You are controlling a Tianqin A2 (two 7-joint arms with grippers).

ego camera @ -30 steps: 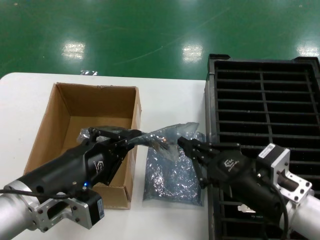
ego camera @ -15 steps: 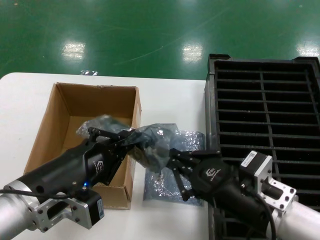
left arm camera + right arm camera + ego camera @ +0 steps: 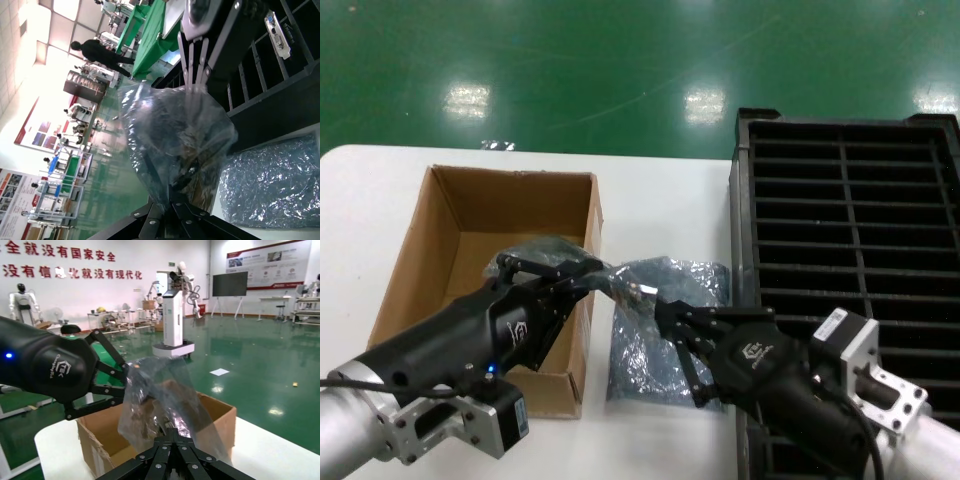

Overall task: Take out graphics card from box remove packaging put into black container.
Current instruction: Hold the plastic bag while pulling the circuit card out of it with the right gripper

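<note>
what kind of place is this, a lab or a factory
Probably a robotics test or demo hall with a factory feel: a glossy green floor, a white robot on a stand, a wall banner in red Chinese characters, and workbenches with a person walking nearby.

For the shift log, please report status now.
Left gripper and right gripper both shut on packaging, held above table. Graphics card in black container. Nothing blocking.

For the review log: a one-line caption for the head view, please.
Both hands, left and right, grip the crinkled antistatic bag between cardboard box and slotted black container.
</note>
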